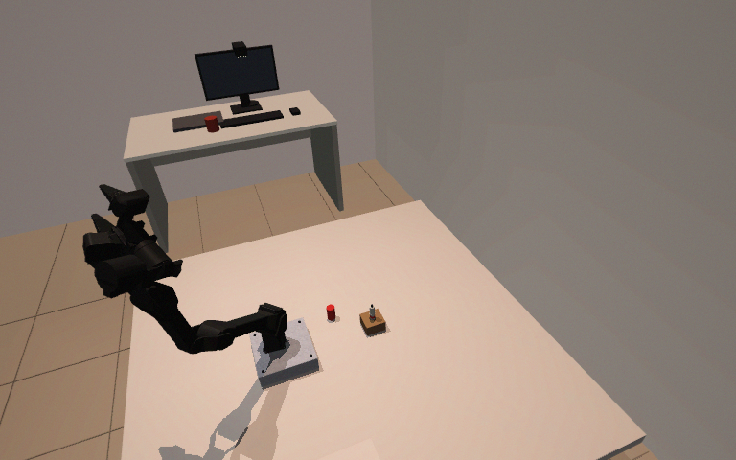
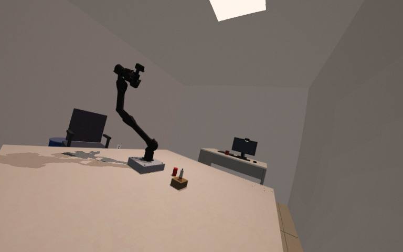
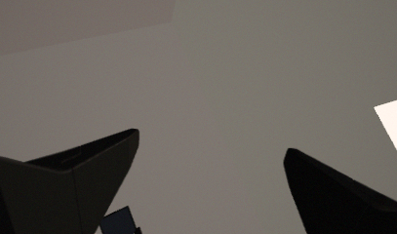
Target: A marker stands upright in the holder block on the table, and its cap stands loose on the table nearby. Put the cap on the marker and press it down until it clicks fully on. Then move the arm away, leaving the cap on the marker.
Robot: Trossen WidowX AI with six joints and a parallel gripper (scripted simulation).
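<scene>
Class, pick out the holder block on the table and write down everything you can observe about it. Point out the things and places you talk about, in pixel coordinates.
The holder block (image 1: 373,326) (image 2: 178,183) is a small, squat, brown block with flat sides and a lighter top, perhaps wood. It sits level on the table (image 1: 474,353) (image 2: 104,212), beside the loose red cap (image 1: 331,312) (image 2: 175,171) but apart from it. The uncapped marker (image 1: 372,311) (image 2: 181,173) stands upright in its top. The gripper is not touching it. Any markings are too small to tell.

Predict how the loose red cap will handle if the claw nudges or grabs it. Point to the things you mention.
The red cap (image 1: 331,312) (image 2: 175,171) stands upright and is taller than wide, so an off-centre nudge could well tip it. Its sides look round, so once down it would probably roll. It looks small beside the holder block (image 1: 374,327) (image 2: 179,182), so I'd guess it's light and easily shoved.
</scene>
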